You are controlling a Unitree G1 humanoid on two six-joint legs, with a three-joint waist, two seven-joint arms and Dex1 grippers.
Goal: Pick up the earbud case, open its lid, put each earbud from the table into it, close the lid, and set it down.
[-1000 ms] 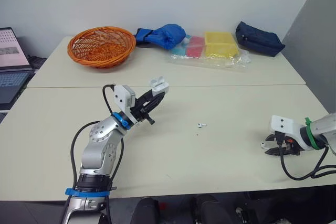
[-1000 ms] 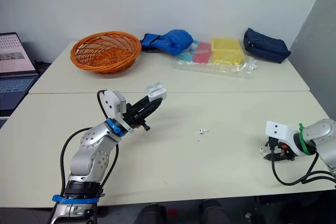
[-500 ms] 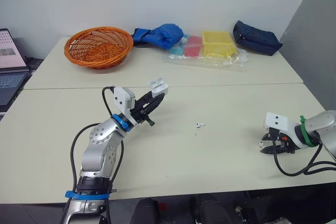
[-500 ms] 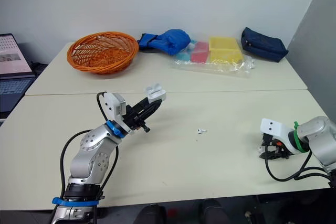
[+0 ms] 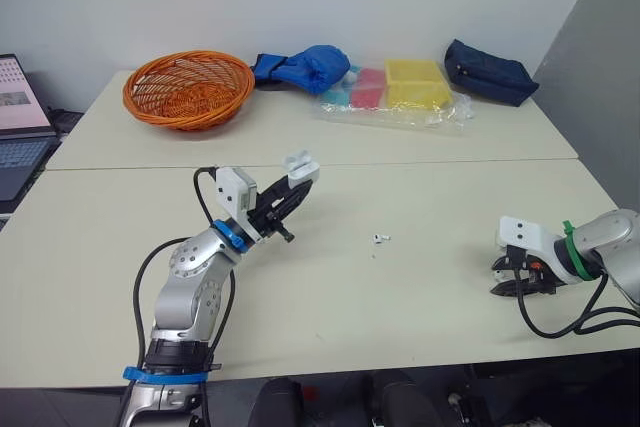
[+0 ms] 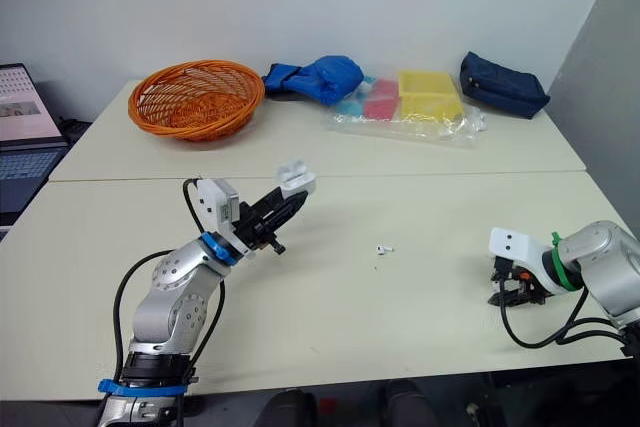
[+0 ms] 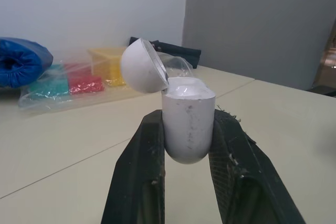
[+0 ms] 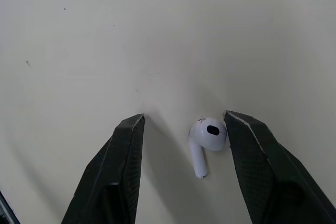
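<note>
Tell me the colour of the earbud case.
White. The case shows best in the left wrist view.

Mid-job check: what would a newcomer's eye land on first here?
The left gripper holds the white earbud case up over the table, left of its middle, lid flipped open. Far right, the right gripper sits low and open, straddling an earbud. A second earbud lies loose mid-table.

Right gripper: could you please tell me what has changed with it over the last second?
The right gripper has edged slightly toward the robot's left, open around an earbud lying on the table. The left gripper still holds the open case; the middle earbud stayed put.
</note>
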